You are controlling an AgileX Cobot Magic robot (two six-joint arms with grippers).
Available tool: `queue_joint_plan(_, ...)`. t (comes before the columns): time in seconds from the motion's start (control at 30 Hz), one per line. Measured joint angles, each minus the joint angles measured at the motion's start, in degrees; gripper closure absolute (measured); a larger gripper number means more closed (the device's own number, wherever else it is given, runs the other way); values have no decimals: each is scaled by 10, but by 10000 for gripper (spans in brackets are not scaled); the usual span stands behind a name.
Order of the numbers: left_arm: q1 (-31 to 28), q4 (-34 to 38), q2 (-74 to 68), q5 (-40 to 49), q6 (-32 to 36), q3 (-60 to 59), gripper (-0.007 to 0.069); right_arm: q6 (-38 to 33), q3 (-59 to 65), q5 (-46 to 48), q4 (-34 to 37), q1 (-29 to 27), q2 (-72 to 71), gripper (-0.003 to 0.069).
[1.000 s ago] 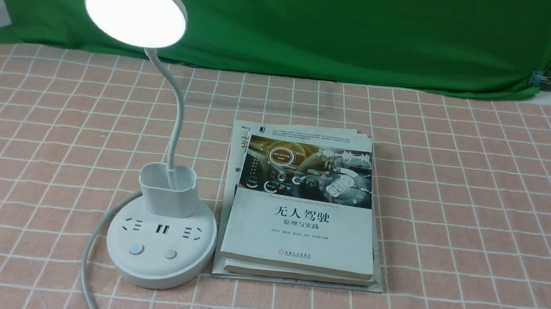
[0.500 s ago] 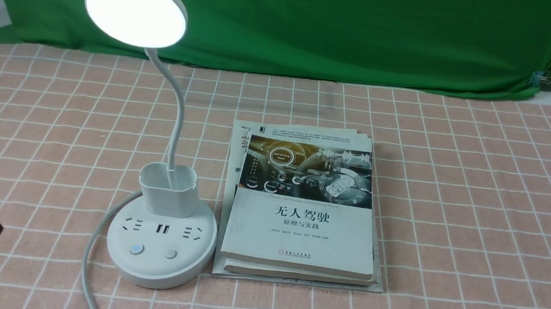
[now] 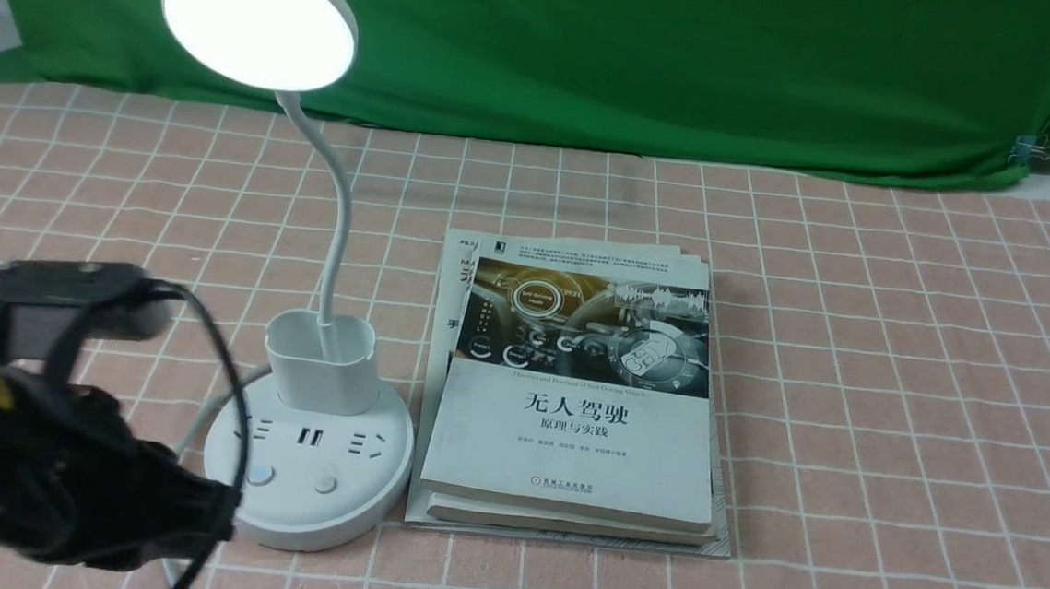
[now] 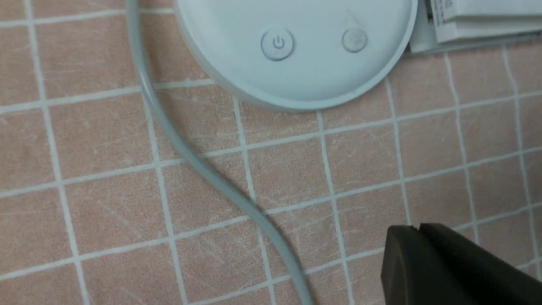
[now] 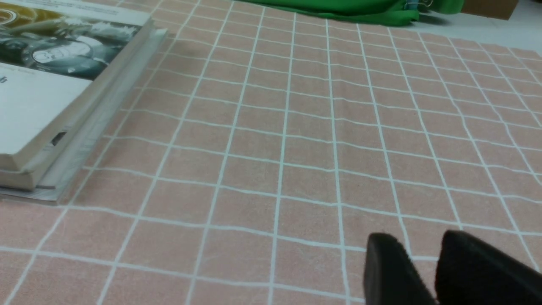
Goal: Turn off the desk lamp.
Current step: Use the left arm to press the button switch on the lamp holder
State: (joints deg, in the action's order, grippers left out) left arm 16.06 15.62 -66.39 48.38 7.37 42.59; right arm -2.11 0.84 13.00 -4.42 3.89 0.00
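The white desk lamp stands left of centre, its round head [image 3: 259,19] lit. A thin neck runs down into a small cup holder [image 3: 322,363] on the round base [image 3: 304,501]. The base carries sockets, a blue-glowing power button [image 3: 259,475] and a second button [image 3: 325,484]. My left gripper [image 3: 212,511] is shut and empty, low at the base's front left edge. In the left wrist view its shut tip [image 4: 417,228] hovers over the cloth, short of the base [image 4: 313,80] and power button [image 4: 277,43]. My right gripper [image 5: 417,243] is slightly open and empty over bare cloth.
A stack of books [image 3: 572,409] lies right beside the lamp base, also in the right wrist view [image 5: 63,84]. The lamp's grey cable [image 4: 190,156] curves over the pink checked tablecloth [image 3: 896,404] under my left arm. A green backdrop [image 3: 643,62] closes the far edge.
My left arm has swept in from the lower left edge up and rightward to the lamp base. The lamp stays lit.
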Motion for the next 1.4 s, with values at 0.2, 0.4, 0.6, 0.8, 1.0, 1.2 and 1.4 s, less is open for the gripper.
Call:
queue_joint_plan(0.2,76,-55,-148,5,-33,86,619,0,0,0,0,0,0,419)
queue_joint_plan(0.4,80,-70,-241,5,-39,164,619,0,0,0,0,0,0,419)
queue_joint_plan(0.6,70,-95,-294,6,-51,213,619,0,0,0,0,0,0,419)
queue_joint_plan(0.8,69,-100,-324,9,-54,217,619,0,0,0,0,0,0,419)
queue_joint_plan(1.0,69,-100,-347,15,-54,222,619,0,0,0,0,0,0,419)
queue_joint_plan(1.2,69,-100,-336,23,-54,222,619,0,0,0,0,0,0,419)
queue_joint_plan(1.4,70,-101,-291,26,-59,221,619,0,0,0,0,0,0,419)
